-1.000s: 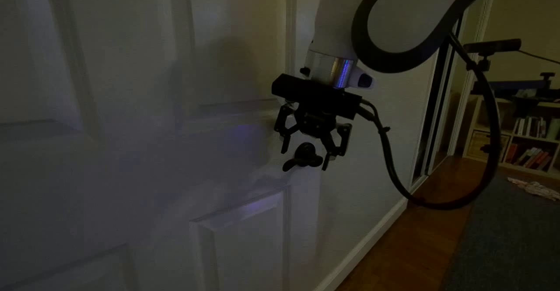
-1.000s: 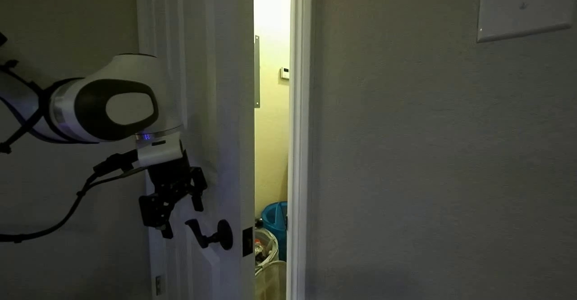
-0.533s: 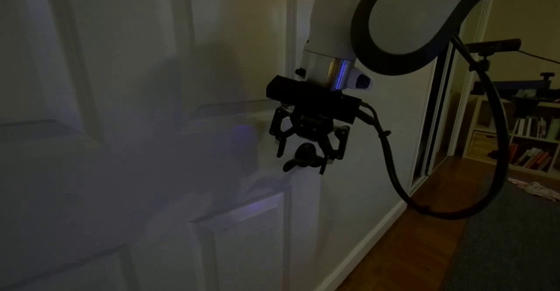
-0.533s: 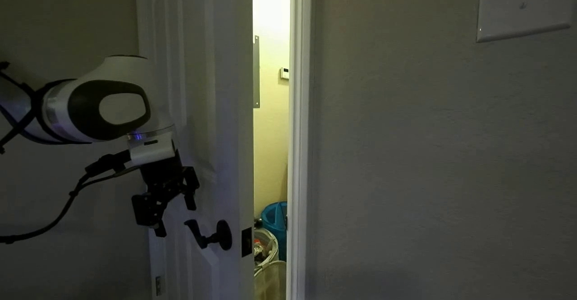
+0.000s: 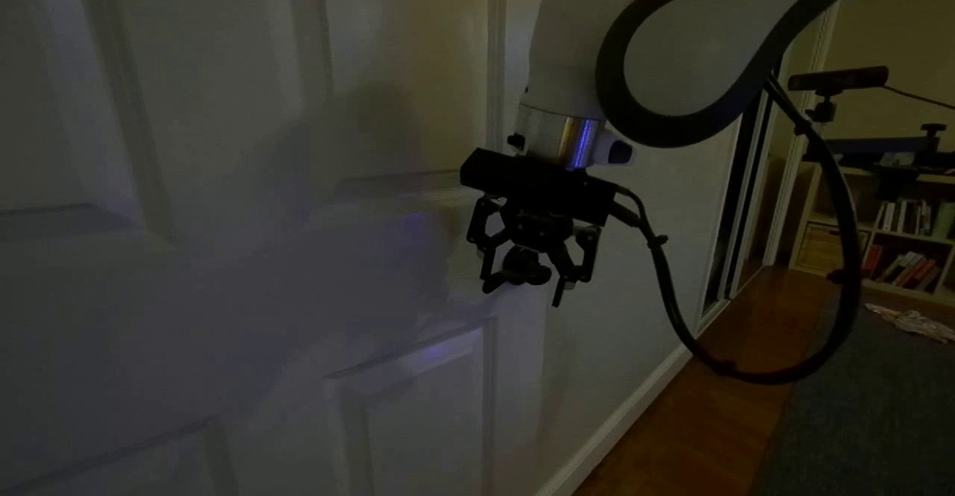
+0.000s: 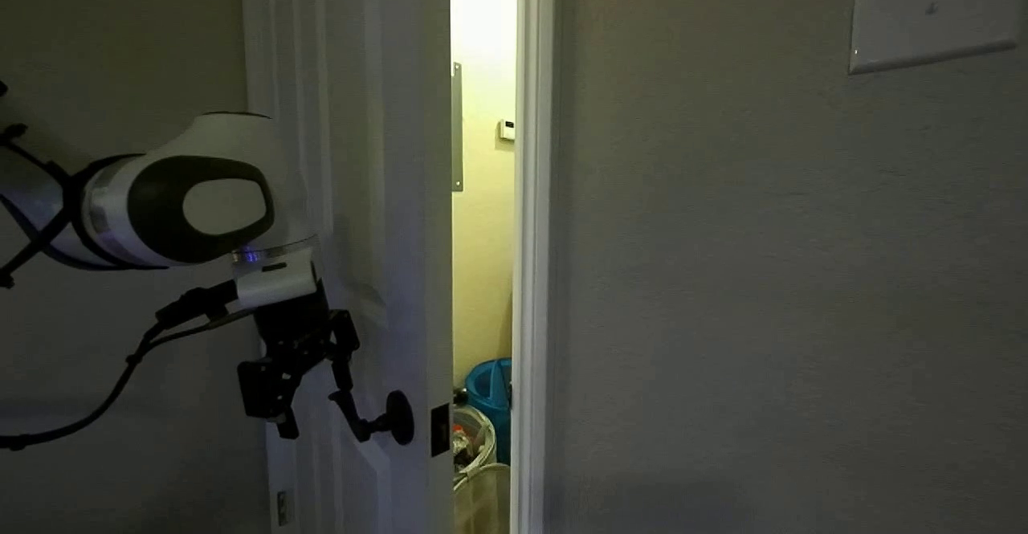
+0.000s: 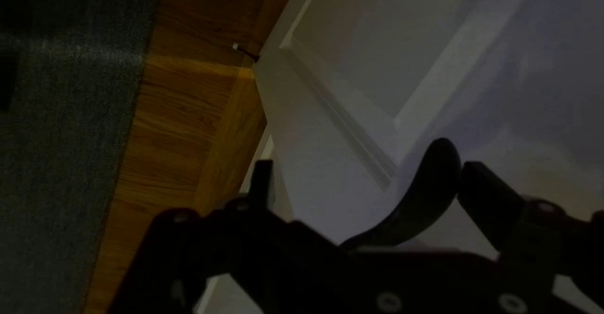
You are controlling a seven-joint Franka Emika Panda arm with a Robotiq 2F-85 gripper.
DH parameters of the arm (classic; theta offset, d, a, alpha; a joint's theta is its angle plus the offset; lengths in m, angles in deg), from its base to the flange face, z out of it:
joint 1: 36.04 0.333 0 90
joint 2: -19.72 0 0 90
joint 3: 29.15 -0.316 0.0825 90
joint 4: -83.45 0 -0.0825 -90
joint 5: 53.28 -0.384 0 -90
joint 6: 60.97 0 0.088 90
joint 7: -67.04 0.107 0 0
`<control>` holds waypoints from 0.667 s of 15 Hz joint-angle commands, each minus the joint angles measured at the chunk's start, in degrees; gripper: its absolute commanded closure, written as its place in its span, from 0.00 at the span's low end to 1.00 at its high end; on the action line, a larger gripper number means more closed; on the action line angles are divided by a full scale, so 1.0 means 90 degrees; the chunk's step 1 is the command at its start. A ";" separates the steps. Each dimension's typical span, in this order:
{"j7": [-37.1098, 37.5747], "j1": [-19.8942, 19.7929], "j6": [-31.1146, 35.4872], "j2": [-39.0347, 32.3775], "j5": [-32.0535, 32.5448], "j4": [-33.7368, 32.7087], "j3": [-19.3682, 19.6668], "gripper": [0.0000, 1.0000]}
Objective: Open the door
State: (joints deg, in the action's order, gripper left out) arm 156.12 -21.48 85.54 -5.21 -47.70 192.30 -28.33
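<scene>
As the hand (image 6: 316,410) hangs spread, the door (image 6: 411,213) stands just beside.

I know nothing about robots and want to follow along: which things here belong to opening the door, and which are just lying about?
Belong to the job:
white door, partly open
black lever handle on it
robot's gripper, open

Just around:
blue container, seen past the door
books
what looks like crumpled cloth
light switch plate
</scene>
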 commanded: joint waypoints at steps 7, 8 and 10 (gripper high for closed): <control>0.0154 0.0109 -0.0148 -0.0058 0.0112 -0.0017 0.0184 0.00; 0.0164 0.0114 -0.0154 -0.0065 0.0125 -0.0019 0.0198 0.00; 0.0159 0.0113 -0.0244 -0.0126 0.0147 -0.0040 0.0224 0.00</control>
State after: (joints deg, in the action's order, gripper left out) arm 156.11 -21.45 85.55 -5.81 -47.65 192.01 -27.87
